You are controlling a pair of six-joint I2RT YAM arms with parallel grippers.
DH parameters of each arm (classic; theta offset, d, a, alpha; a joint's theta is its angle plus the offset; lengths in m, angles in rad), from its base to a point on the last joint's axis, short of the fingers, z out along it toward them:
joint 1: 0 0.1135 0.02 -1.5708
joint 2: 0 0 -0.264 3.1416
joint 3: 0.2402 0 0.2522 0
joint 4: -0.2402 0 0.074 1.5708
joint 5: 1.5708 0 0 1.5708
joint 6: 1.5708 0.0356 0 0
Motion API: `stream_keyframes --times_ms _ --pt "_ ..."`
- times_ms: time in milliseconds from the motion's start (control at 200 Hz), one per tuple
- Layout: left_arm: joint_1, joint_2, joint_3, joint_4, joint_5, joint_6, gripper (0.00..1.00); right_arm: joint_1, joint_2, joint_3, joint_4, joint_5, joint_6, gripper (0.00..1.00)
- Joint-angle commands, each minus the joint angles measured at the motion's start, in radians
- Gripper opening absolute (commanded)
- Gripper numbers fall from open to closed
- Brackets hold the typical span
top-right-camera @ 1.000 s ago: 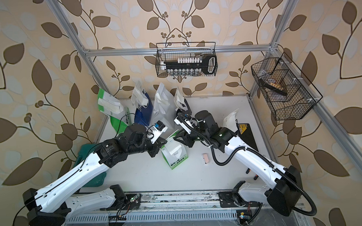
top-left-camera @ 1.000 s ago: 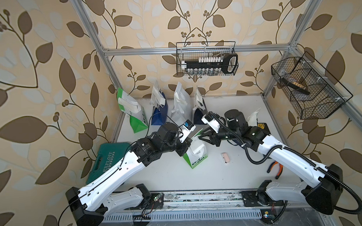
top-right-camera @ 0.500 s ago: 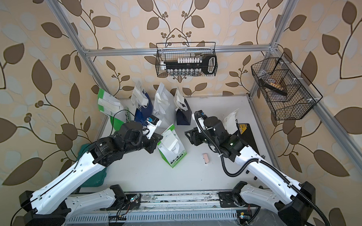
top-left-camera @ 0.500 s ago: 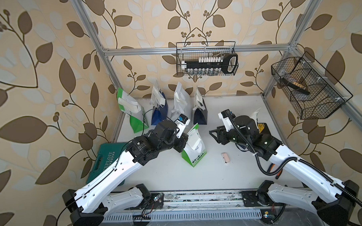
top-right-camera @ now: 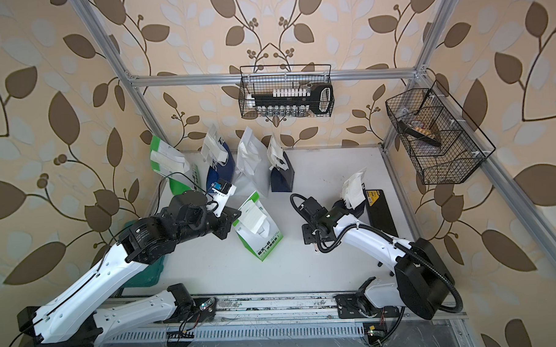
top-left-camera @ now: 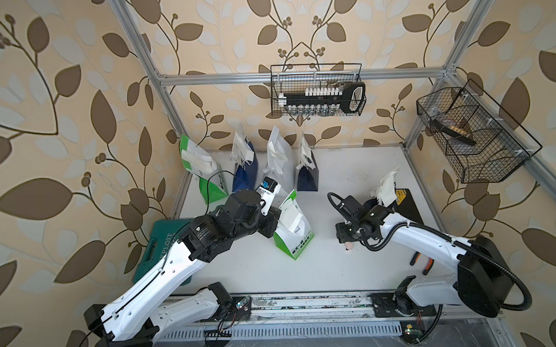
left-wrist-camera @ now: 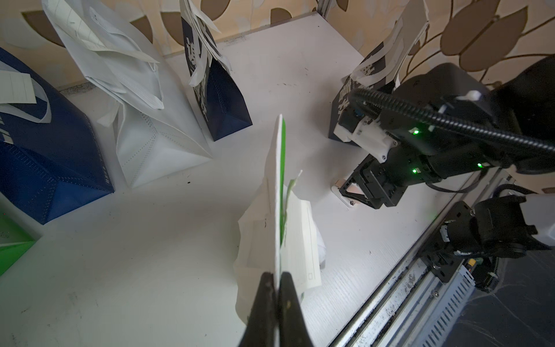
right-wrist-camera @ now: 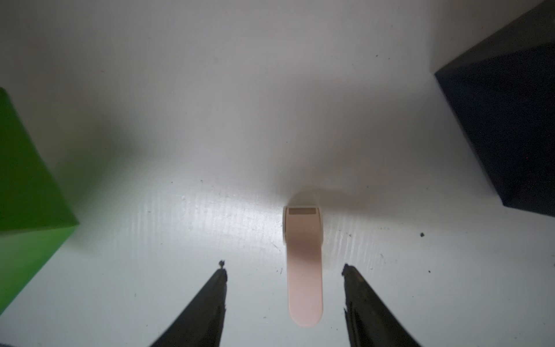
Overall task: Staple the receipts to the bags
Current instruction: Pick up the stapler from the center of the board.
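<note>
White table (top-left-camera: pixel 350 178): left end effector (left-wrist-camera: pixel 277 275) clamps green-and-white bag (top-left-camera: pixel 294 241); right end effector (right-wrist-camera: pixel 283 269) points down, spread over stapler (right-wrist-camera: pixel 304 270).

Matt white bench (right-wrist-camera: pixel 180 120), faintly ribbed, flecked with dark specks. Smooth pale-pink plastic on the stapler (right-wrist-camera: pixel 304 270), soft sheen. Fibrous, cloth-like white bag (left-wrist-camera: pixel 156 141) with dotted stitch lines; same finish on navy bag (left-wrist-camera: pixel 228 111) and green-and-white bag (left-wrist-camera: pixel 271 210). Thin matt paper receipt (left-wrist-camera: pixel 300 240). Upper middle in both top views: black wire basket (top-left-camera: pixel 318 80), brushed metal frame rail (top-left-camera: pixel 222 78).
</note>
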Motion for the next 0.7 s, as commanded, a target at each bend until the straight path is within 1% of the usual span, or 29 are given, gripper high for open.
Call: stream_keyframes --times_ms 0,105,305,385,550,600,640,695 --pt "0.005 -0.015 -0.017 0.011 -0.005 -0.003 0.00 -0.020 0.080 0.039 -0.045 -0.013 0.010 0.58" --pt "0.004 -0.016 -0.024 0.018 0.012 0.001 0.00 -0.027 0.147 0.058 -0.051 -0.001 -0.002 0.56" --pt "0.004 -0.025 -0.034 0.019 0.027 0.007 0.00 -0.044 0.228 0.081 -0.046 -0.002 -0.010 0.52" --pt "0.004 -0.029 -0.036 0.018 0.026 0.007 0.00 -0.047 0.250 0.094 -0.051 -0.003 -0.015 0.48" --pt "0.005 -0.030 -0.034 0.018 0.031 0.009 0.00 -0.049 0.292 0.114 -0.054 -0.011 -0.036 0.37" --pt "0.004 -0.032 -0.034 0.018 0.027 0.008 0.00 -0.049 0.301 0.118 -0.054 -0.011 -0.042 0.32" --pt "0.004 -0.033 -0.035 0.021 0.027 0.008 0.00 -0.048 0.301 0.122 -0.053 -0.011 -0.043 0.25" --pt "0.004 -0.033 -0.035 0.021 0.023 0.005 0.00 -0.049 0.289 0.129 -0.048 -0.013 -0.047 0.18"
